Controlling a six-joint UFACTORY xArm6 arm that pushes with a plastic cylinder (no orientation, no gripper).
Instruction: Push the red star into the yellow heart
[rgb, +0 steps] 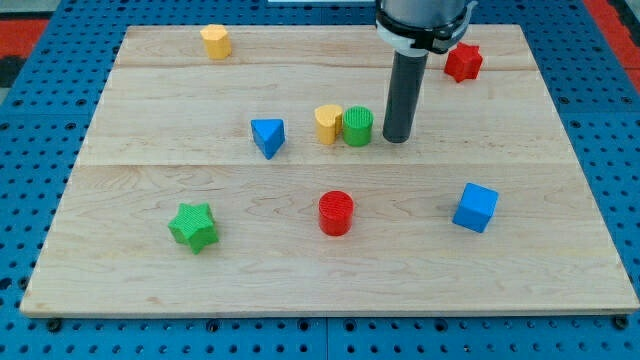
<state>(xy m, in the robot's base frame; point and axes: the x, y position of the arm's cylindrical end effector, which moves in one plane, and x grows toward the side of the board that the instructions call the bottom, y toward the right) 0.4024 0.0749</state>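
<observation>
The red star (463, 62) lies near the view's top right of the wooden board. The yellow heart (327, 124) sits near the board's middle, touching a green cylinder (357, 127) on its right. My tip (397, 138) stands just right of the green cylinder, well below and left of the red star. The rod's upper part rises to the view's top edge.
A yellow cylinder-like block (215, 41) is at the top left. A blue triangle (268, 136) lies left of the heart. A red cylinder (336, 213), a green star (194, 226) and a blue cube (475, 207) lie lower down. The board (560, 270) rests on a blue pegboard.
</observation>
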